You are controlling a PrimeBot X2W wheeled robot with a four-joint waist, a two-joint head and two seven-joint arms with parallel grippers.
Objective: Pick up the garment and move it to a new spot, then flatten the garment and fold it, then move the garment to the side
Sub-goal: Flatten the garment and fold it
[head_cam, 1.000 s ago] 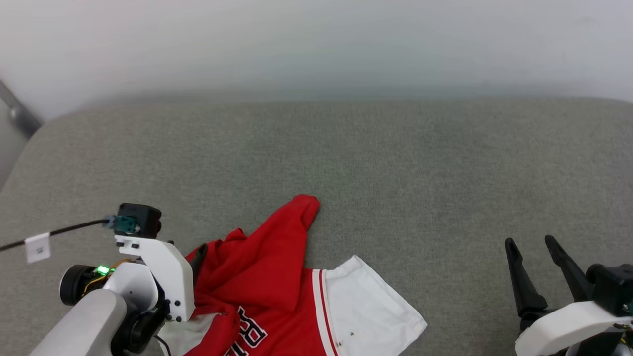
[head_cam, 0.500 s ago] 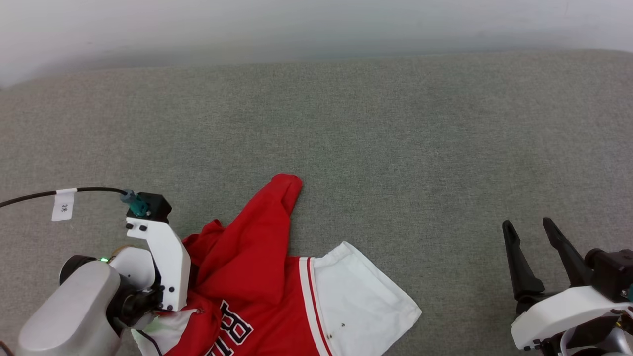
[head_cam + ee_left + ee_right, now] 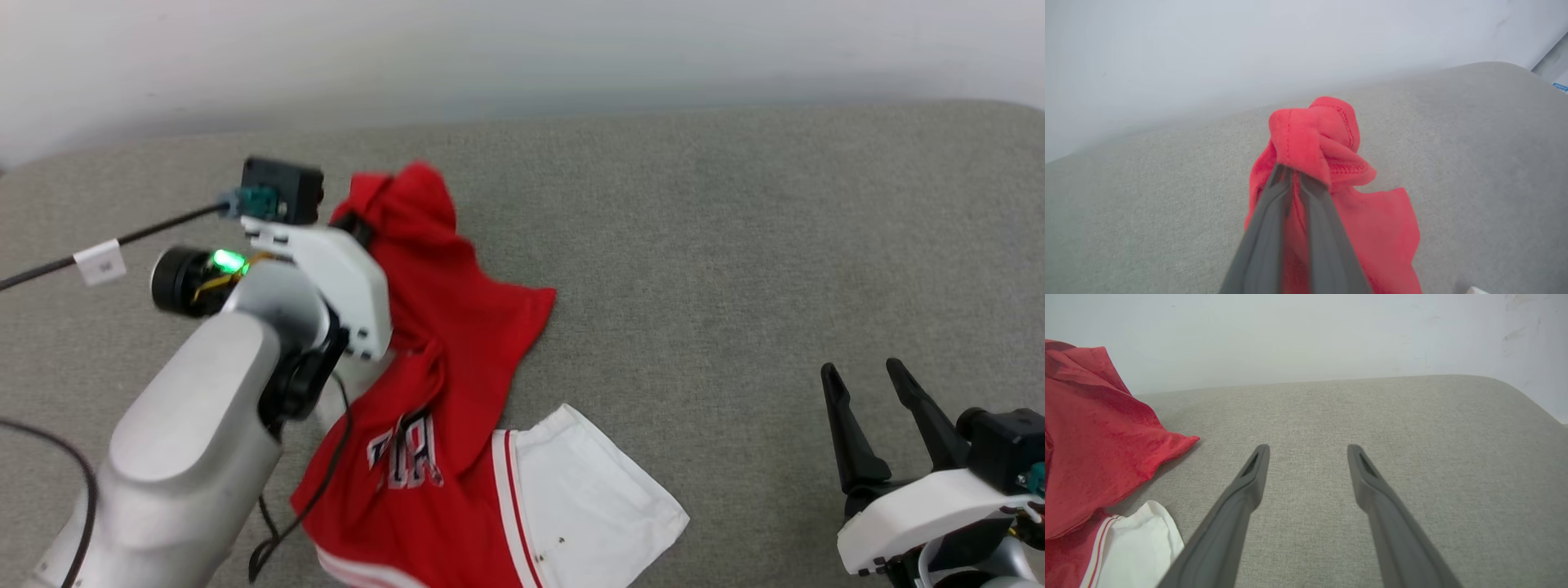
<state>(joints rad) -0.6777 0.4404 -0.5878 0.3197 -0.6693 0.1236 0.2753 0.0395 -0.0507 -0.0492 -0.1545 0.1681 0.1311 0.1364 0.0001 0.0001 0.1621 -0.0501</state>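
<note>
The garment is a red jersey with a white sleeve and striped trim, half lifted off the grey cushion. My left gripper is shut on a bunched red fold of it at the upper left, the cloth trailing down and right from the grip. In the left wrist view the two dark fingers pinch the red bunch with the rest of the garment hanging below. My right gripper stands open at the lower right, well clear of the sleeve. The right wrist view shows the gripper spread over bare cushion, the garment at its left.
The grey cushioned surface stretches wide to the right and back. A pale wall rises behind it. A black cable with a white tag runs off left from the left wrist.
The left gripper closed on the red cloth and lifted it up and away toward the back, pulling the garment's body off the cushion. The right gripper held still and open.
</note>
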